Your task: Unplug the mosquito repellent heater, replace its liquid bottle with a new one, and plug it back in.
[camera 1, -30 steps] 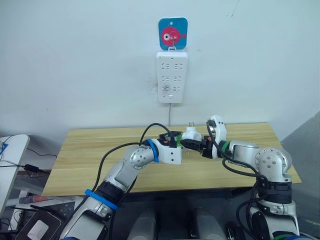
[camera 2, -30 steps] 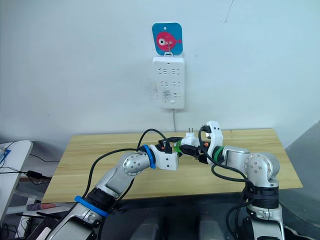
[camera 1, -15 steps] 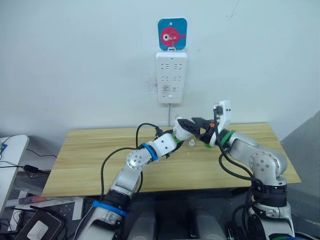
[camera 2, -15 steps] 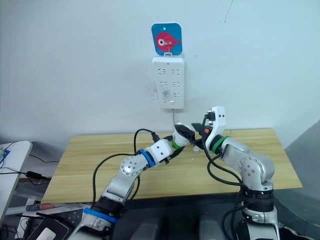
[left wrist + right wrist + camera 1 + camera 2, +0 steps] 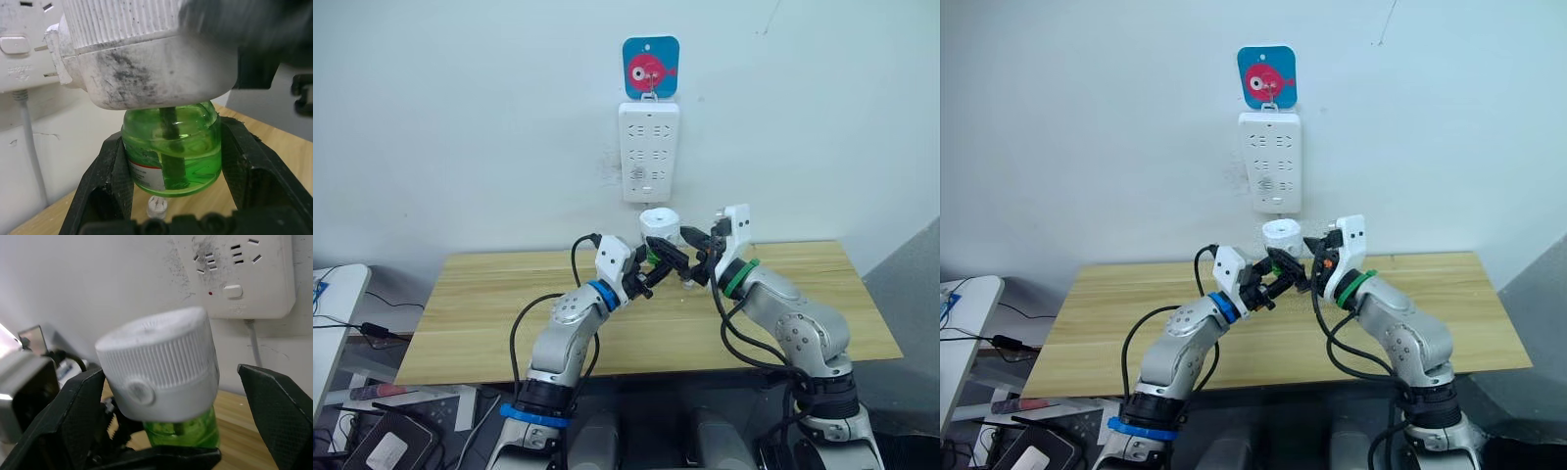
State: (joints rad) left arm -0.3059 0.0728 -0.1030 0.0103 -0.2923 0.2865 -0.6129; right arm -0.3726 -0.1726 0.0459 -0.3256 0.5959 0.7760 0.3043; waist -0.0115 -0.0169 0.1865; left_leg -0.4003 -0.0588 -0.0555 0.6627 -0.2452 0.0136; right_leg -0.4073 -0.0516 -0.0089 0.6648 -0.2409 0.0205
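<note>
- Your left gripper (image 5: 668,260) pinches the green liquid bottle (image 5: 171,154) under the mosquito repellent heater (image 5: 658,224), below the wall power strip (image 5: 649,151).
- Right gripper (image 5: 697,240): jaws spread beside it.
- Judged: bottle fitted; plugging in remains.

Lab: bare wooden table (image 5: 489,294), wall power strip (image 5: 650,152)

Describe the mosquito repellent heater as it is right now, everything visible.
The mosquito repellent heater is white scuffed plastic with a ribbed round top and two metal prongs at its back. A green liquid bottle with a dark wick hangs under it, clamped between the left gripper fingers. It is upright, unplugged, just below the wall power strip. The right gripper straddles it, open.
</note>
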